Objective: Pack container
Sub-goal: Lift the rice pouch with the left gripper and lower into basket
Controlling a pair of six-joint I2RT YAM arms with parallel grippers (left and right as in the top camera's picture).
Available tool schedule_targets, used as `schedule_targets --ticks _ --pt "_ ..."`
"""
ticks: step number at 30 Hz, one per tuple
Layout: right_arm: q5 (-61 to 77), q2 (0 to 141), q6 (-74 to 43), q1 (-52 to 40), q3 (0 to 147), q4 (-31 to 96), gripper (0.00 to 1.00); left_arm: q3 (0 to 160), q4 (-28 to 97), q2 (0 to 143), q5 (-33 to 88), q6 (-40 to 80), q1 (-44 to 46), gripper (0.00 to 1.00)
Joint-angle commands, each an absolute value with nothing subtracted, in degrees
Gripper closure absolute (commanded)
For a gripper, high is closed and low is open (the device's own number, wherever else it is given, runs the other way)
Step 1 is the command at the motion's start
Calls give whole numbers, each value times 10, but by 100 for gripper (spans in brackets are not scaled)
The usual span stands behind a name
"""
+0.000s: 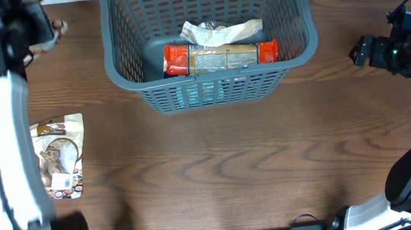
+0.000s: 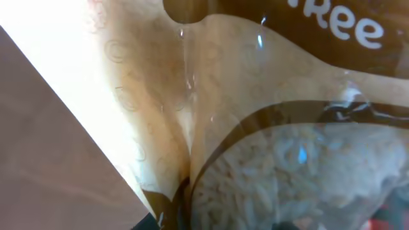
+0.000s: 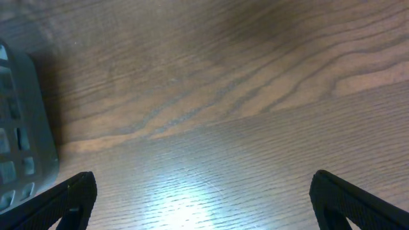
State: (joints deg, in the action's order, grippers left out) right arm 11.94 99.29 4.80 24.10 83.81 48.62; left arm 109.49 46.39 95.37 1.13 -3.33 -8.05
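Container (image 1: 211,91) sits at the far middle of the wood table (image 1: 219,167), holding a red-ended packet (image 1: 220,56) and a crumpled bag (image 1: 220,33). Left wrist cam is all rice pouch (image 2: 255,140) up close, so the left gripper (image 1: 42,29) is clamped on it. Right gripper (image 3: 204,204) hangs empty, fingers spread wide, near its corner.

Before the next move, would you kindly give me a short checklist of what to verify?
1. Room in the container: ok, bare floor shows left of the red-capped pack.
2. Pouch waiting on the table: ok, it lies flat outside the container.
3. Right gripper free: ok, fingers apart, nothing between them.
4. Left gripper state: clamped on a rice pouch; its camera shows only brown packaging up close, no fingers.
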Motion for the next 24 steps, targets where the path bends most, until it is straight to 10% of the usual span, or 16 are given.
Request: schedule_targets --ticks 1,13,24 --pt "118 990 54 234 836 484 1 1107 448 906 55 -93 -26 81" --pt "118 990 54 234 836 482 1 1107 444 920 150 -428 207 81" --pt "118 990 54 233 835 489 1 1107 401 1054 139 -559 208 72"
